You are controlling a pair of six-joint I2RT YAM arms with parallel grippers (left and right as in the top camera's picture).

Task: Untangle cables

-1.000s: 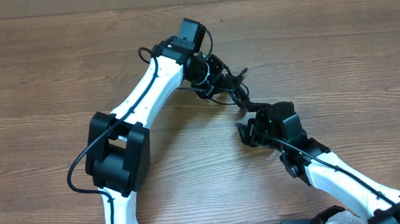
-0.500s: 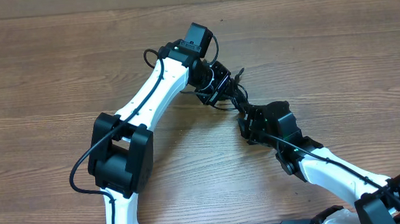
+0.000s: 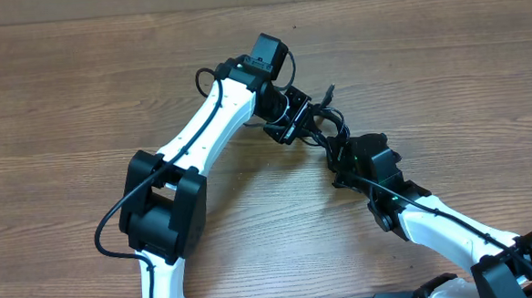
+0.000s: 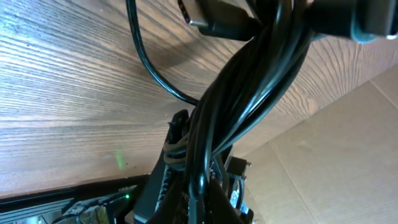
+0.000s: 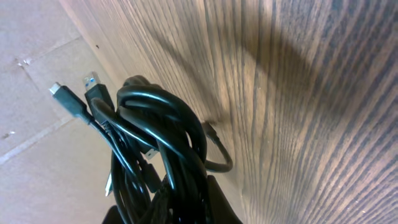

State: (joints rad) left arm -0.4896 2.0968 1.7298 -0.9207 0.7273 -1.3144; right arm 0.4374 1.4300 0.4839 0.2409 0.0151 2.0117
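Gap closing: right gripper (image 3: 342,155) has crept up toward left gripper (image 3: 304,120), so the cables (image 3: 325,133) between them bunch tighter, still tangled. Jaws on both: closed.

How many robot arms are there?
2. The left arm reaches from the lower left up to the cables. The right arm comes in from the lower right to the same bundle. None seems hidden.
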